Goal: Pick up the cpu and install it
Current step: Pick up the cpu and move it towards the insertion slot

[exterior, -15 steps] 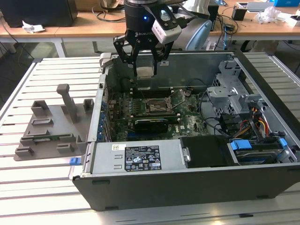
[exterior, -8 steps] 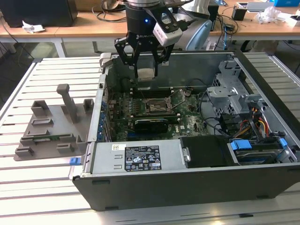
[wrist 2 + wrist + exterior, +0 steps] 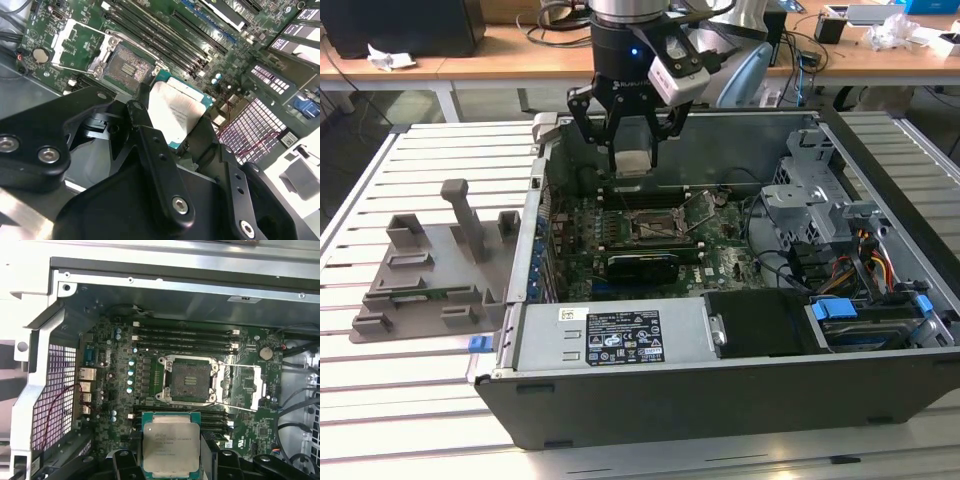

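The cpu (image 3: 633,163), a silver square chip with a green rim, hangs in the air inside the open computer case, and my gripper (image 3: 633,158) is shut on it. It sits above the motherboard, a little to the left of the open socket (image 3: 655,223) and apart from it. In both wrist views the cpu (image 3: 171,447) (image 3: 177,112) shows between the black fingers (image 3: 122,462). The socket (image 3: 189,380) (image 3: 127,67) has its metal frame swung open, with bare contacts showing.
The case wall (image 3: 720,145) stands just behind the gripper. Memory slots (image 3: 185,337) lie beside the socket. A drive cage (image 3: 810,195) and cables fill the exterior view's right. A grey fixture plate (image 3: 425,280) with upright posts rests on the slatted table at the exterior view's left.
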